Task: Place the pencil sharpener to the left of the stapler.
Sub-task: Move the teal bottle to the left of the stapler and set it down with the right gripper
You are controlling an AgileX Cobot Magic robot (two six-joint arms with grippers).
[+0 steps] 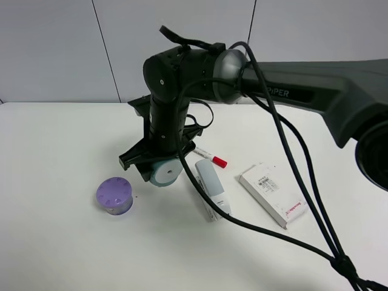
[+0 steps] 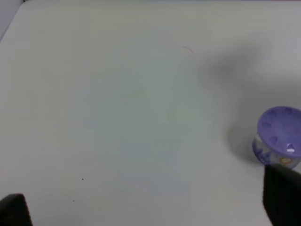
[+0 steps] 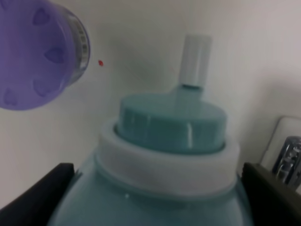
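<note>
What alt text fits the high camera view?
The right arm's claw grips the teal pencil sharpener just left of the stapler on the white table. A purple tub sits farther left; a red-capped marker lies behind the stapler, a white box to its right.

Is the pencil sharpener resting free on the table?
No, the right end effector grips the pencil sharpener, between the purple container and the stapler.

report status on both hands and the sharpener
Left hand open, empty. Right hand shut on the pencil sharpener, just left of the stapler; touchdown unclear. Purple tub further left, clear of it.
</note>
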